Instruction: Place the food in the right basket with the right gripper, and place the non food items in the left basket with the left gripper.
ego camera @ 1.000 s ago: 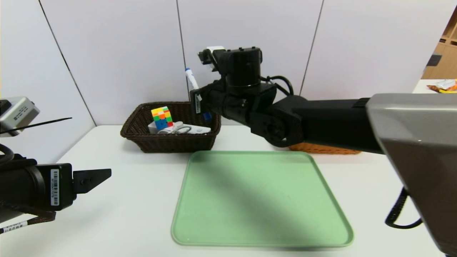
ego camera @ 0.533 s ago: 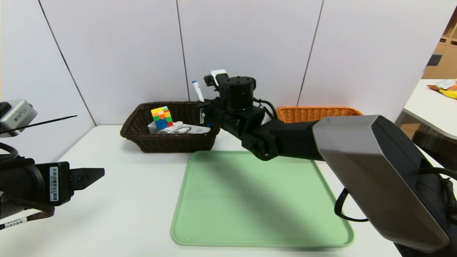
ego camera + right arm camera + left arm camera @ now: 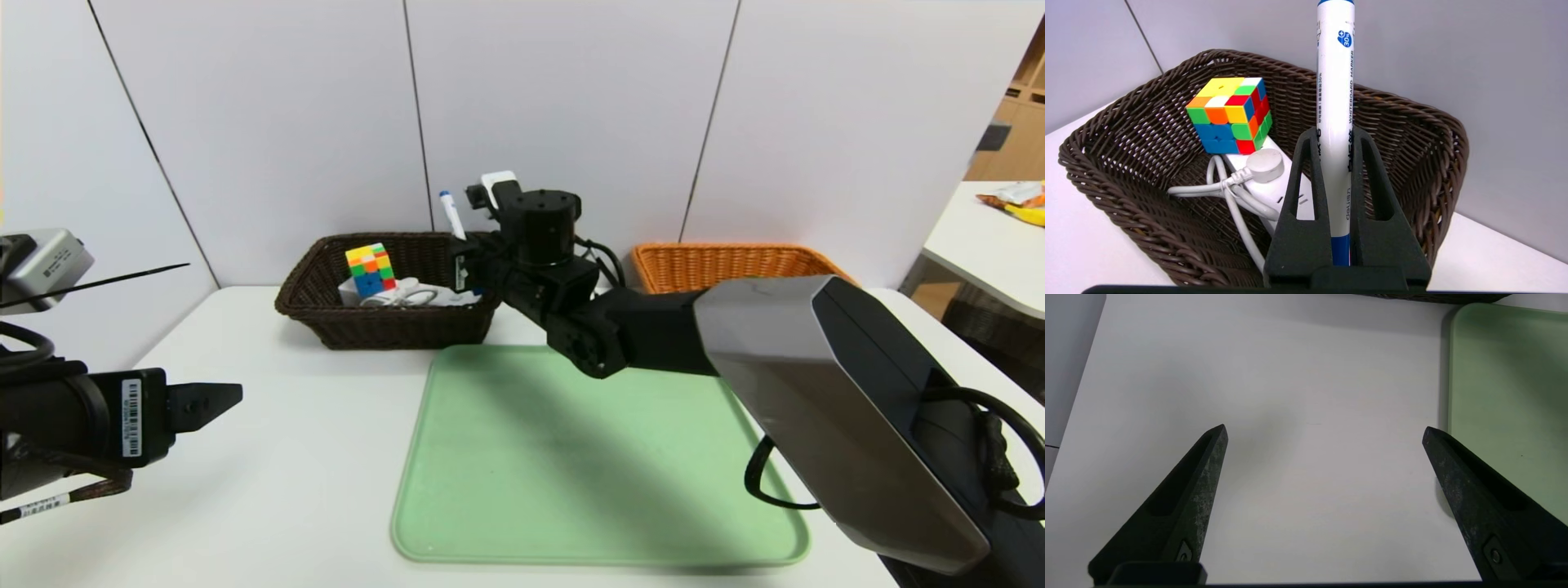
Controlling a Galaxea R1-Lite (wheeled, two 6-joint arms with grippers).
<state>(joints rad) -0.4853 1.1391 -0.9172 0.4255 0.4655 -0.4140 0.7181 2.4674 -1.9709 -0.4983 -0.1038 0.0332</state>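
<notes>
- Head view: you see the right gripper point(image 3: 464, 265) reaching across to the right rim of the dark basket point(image 3: 326, 314), with the marker point(image 3: 451, 215) sticking up from it, blue cap on top. The puzzle cube point(image 3: 370, 269) sits on the power strip point(image 3: 424, 296) inside that basket. The orange basket point(image 3: 718, 263) stands well apart to the right; its inside is not visible from here. The green tray point(image 3: 571, 490) lies bare on the white table point(image 3: 286, 482), grey wall panels behind. The left gripper point(image 3: 204, 404) hangs low at the left, over the table.
- Left wrist view: here you see what the head view hides, the left gripper point(image 3: 1323, 435) spread wide and holding nothing, above the table point(image 3: 1290, 375) just beside the tray point(image 3: 1506, 375).
- Right wrist view: you see the right gripper point(image 3: 1336, 136) clamped on the marker point(image 3: 1335, 90), held above the dark basket point(image 3: 1126, 171). The cube point(image 3: 1229, 114) rests on the power strip point(image 3: 1274, 188), its cord point(image 3: 1237, 212) looped beside.
</notes>
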